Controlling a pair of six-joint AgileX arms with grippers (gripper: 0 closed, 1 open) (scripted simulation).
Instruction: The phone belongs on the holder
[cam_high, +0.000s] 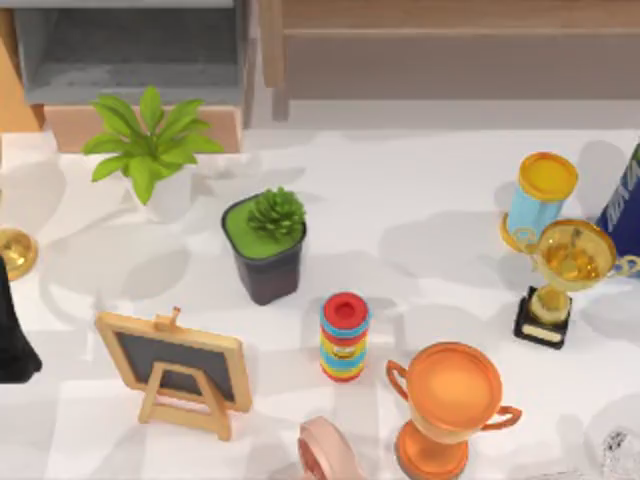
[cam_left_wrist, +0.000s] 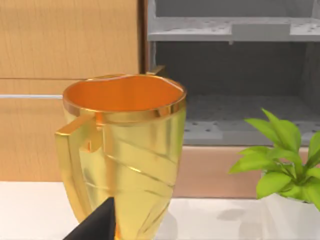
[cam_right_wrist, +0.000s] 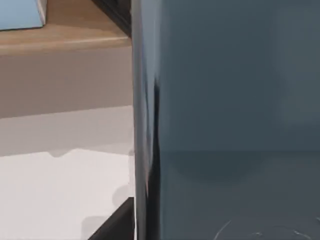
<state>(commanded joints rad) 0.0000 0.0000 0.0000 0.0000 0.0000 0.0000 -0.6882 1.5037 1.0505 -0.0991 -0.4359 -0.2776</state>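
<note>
From above, the white table (cam_high: 420, 240) carries a dark plant pot (cam_high: 266, 262) near the centre, a wood-framed chalkboard easel (cam_high: 180, 365) at seven o'clock, a striped ring stack (cam_high: 344, 337) at six, an orange trophy (cam_high: 447, 405) at five and a gold trophy (cam_high: 570, 275) at three. A dark arm part sits at the left edge, at nine o'clock.

The left wrist view shows a golden cup (cam_left_wrist: 122, 150) very close, a leafy plant (cam_left_wrist: 285, 160) at four o'clock, and a dark finger (cam_left_wrist: 97, 225) at its base; whether the jaws are open I cannot tell.

In the right wrist view, the phone (cam_right_wrist: 230, 115), a glossy grey-blue slab, stands upright very close above the table; the grip on it cannot be judged.
</note>
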